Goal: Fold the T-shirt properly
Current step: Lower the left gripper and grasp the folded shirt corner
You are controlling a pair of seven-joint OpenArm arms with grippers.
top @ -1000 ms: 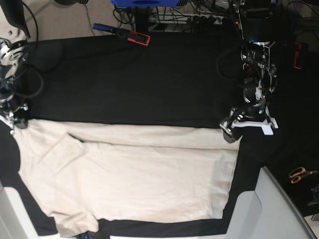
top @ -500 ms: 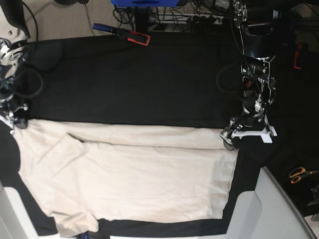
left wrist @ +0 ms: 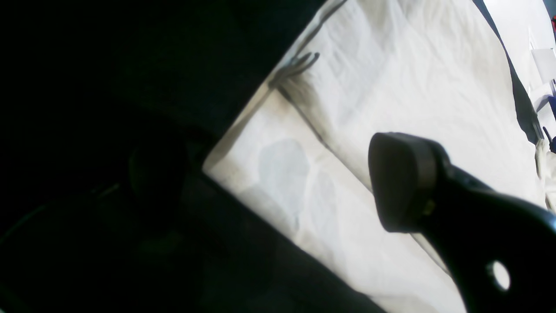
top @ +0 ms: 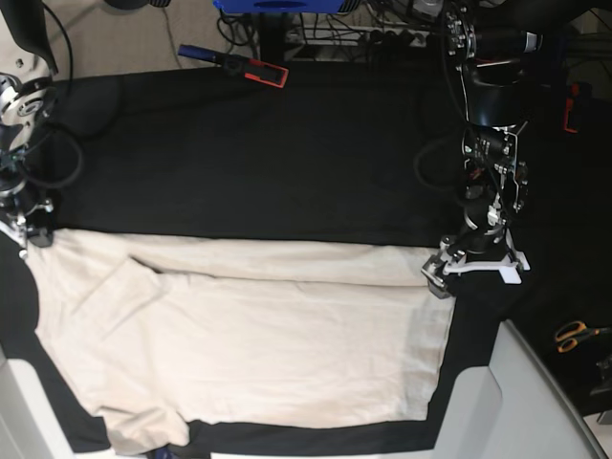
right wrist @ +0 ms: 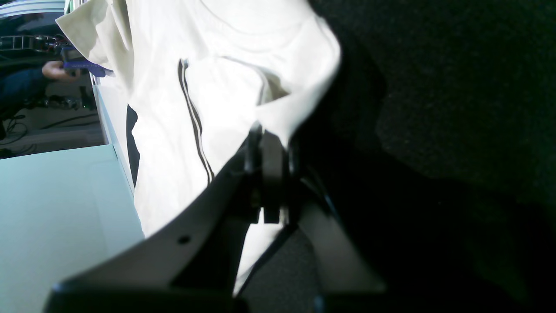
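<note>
The cream T-shirt (top: 249,344) lies spread flat on the black table cloth (top: 268,153), with a folded strip along its far edge. At the shirt's far right corner my left gripper (top: 473,273) stands open, one finger over the cloth edge and the other off it. In the left wrist view the left gripper (left wrist: 273,182) is spread wide over the T-shirt (left wrist: 391,78), with nothing held. My right gripper (top: 21,232) is at the far left corner. The right wrist view shows the right gripper (right wrist: 267,143) shut on a raised fold of the T-shirt (right wrist: 226,65).
A blue and red clamp (top: 244,65) lies at the back of the table. Orange-handled scissors (top: 574,335) rest at the right. A grey panel (top: 516,402) rises at the front right. Cables (top: 382,29) crowd the floor behind the table.
My left gripper has moved slightly toward the front, coming down onto the shirt's far right corner. The right arm and the shirt have stayed still.
</note>
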